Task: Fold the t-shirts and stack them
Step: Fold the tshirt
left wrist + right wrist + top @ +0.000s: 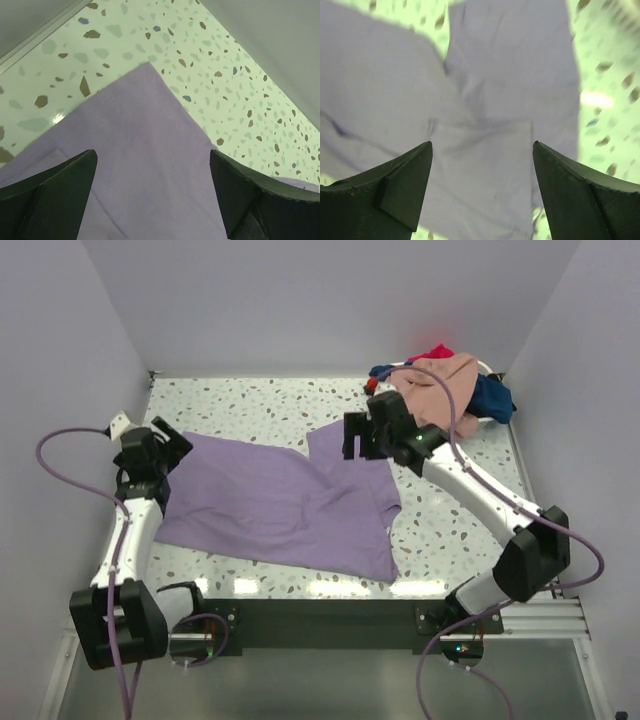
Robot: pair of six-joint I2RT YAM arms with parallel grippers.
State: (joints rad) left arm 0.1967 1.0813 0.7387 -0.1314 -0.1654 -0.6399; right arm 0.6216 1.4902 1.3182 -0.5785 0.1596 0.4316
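The lavender t-shirt (280,505) lies spread on the speckled desk (250,405), in the near-middle stretch between the two arms. Its body runs from the left arm's side across to the near right. One sleeve (345,465) points towards the far side, just under the right arm's wrist. The cloth is mostly flat, with a few soft creases across it.

The left fingers (176,440) stand wide apart over the shirt's far left corner. The left wrist view shows that corner (150,67) ending in a point on the desk, with purple cloth (150,165) filling the gap between the fingers (50,195) and nothing gripped. The tips do not touch the fabric.

The right fingers (352,432) are also spread apart, with nothing held between them. They sit above the sleeve end of the shirt. The right wrist view is blurred, but it shows lavender cloth (485,125) below the fingers (385,195) and a fold line crossing it.

The other t-shirts sit heaped in the far right corner, well apart from the lavender one. A peach-pink one (440,380) is on top, a navy one (492,398) is at its right edge, and a bit of red (437,350) shows behind.
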